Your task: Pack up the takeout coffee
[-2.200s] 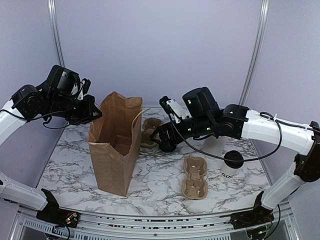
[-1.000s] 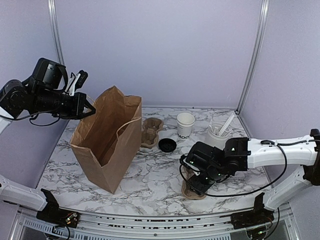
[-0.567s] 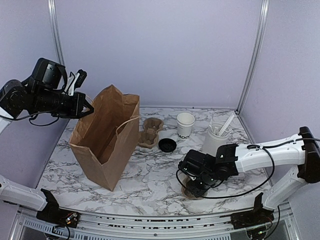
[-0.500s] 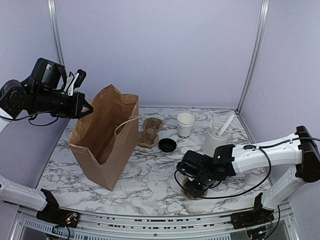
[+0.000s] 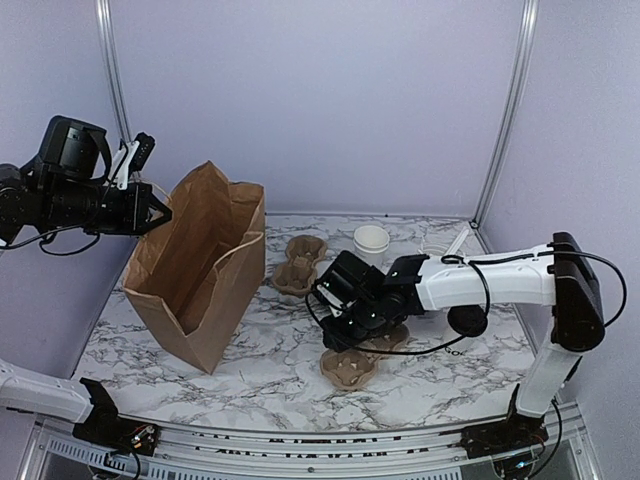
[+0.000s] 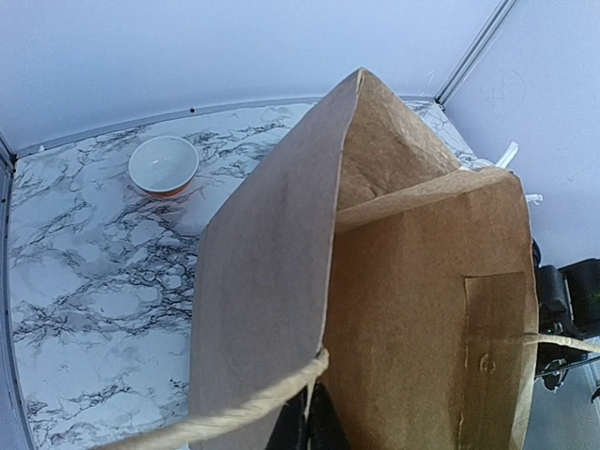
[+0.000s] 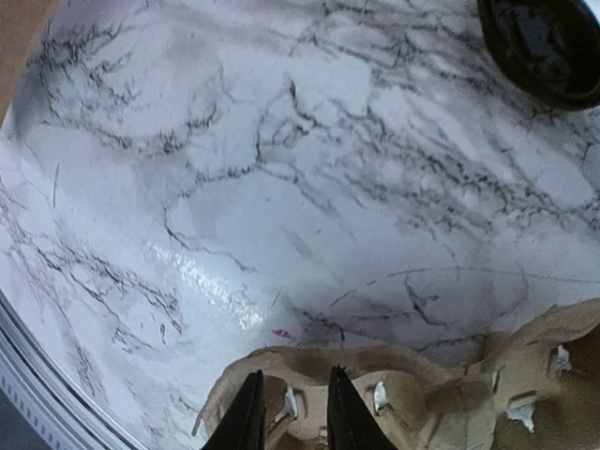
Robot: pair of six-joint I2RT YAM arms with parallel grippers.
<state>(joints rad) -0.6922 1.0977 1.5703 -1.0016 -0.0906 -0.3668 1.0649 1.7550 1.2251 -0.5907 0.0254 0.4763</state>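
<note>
While the left jaws pinch the rim of the tilted paper bag [image 5: 205, 270], the right jaws hover over the edge of the cardboard carrier [image 7: 422, 394], narrowly open; the lidded coffee cup [image 5: 467, 320] stands on the counter [image 5: 270, 345] beside the right forearm [image 5: 490, 282].

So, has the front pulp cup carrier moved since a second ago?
Yes. The brown pulp cup carrier slid left toward the brown paper bag; its near end now sits left of the white cup stack.
</note>
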